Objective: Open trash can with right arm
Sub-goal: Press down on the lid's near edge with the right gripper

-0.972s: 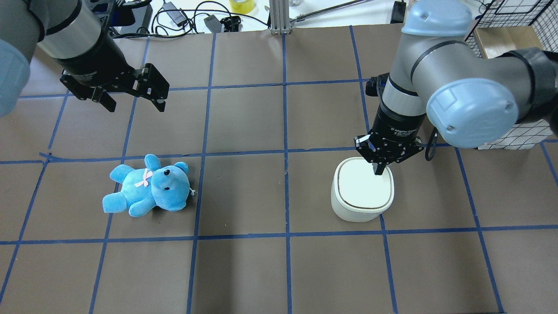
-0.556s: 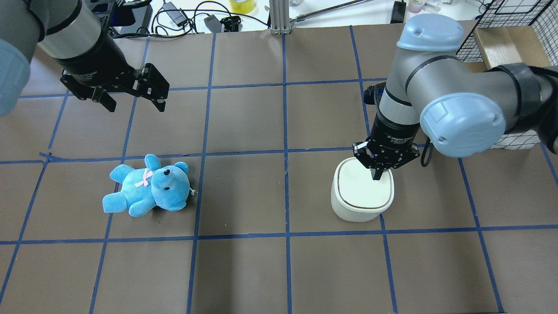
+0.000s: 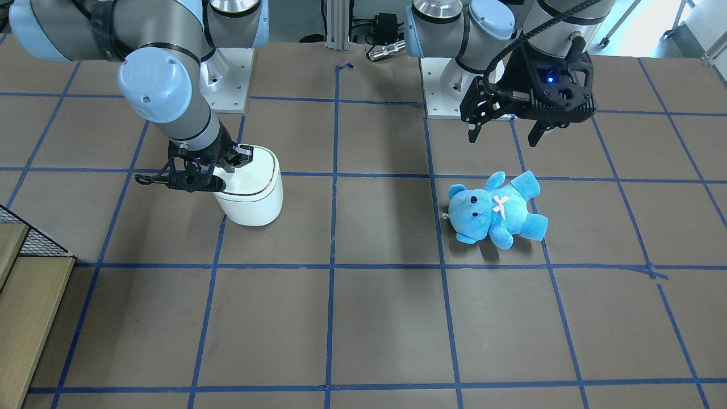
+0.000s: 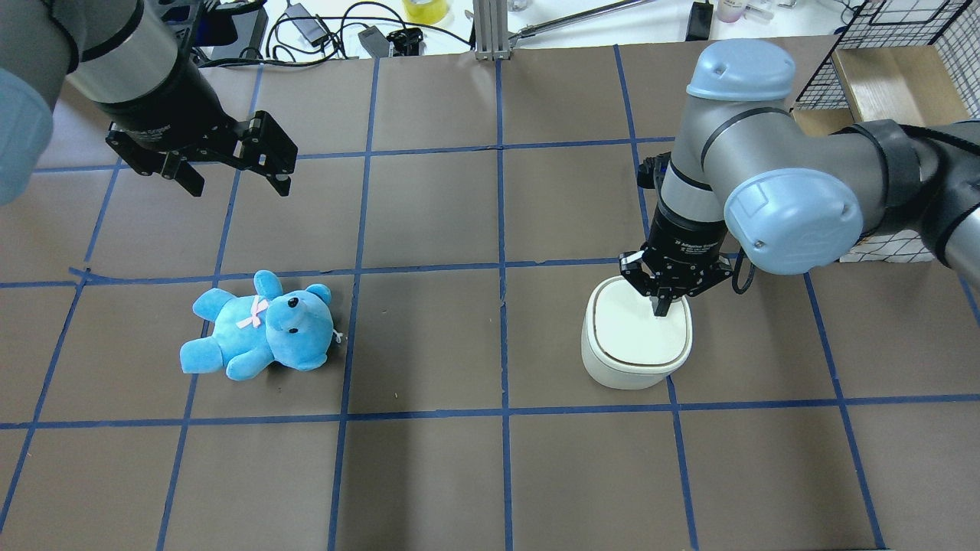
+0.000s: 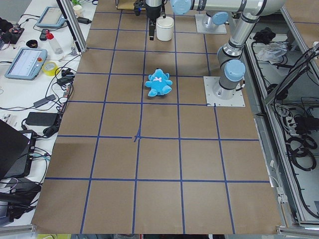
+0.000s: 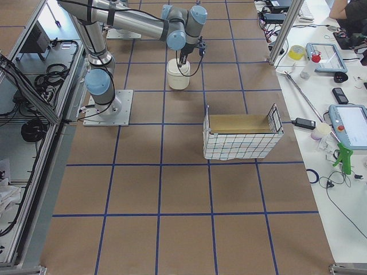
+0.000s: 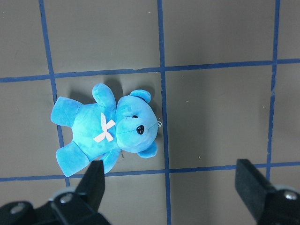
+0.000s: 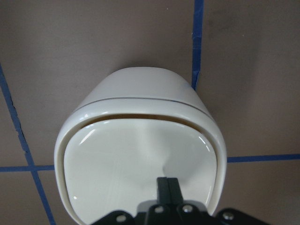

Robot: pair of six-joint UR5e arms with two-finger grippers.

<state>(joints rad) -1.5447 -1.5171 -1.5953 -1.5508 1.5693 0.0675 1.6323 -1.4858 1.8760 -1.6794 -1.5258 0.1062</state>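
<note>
The white trash can [image 4: 637, 337] stands on the brown table at the right of the overhead view. It also shows in the front view [image 3: 253, 190] and the right wrist view [image 8: 140, 154]. My right gripper [image 4: 660, 310] is shut, and its joined fingertips [image 8: 167, 183] point straight down and touch the flat lid near its back right edge. A thin dark gap runs along the lid's far edge in the wrist view. My left gripper [image 4: 239, 186] is open and empty. It hangs above the table, behind the blue bear [image 4: 260, 329].
The blue plush bear [image 7: 108, 133] lies on the table's left half, below the left wrist camera. A wire basket with a cardboard liner [image 6: 241, 137] stands at the table's right side. Cables and tools [image 4: 321, 30] lie along the far edge.
The right arm's elbow has swung left and the shut gripper has moved down onto the lid. The left arm and the bear have not moved.
</note>
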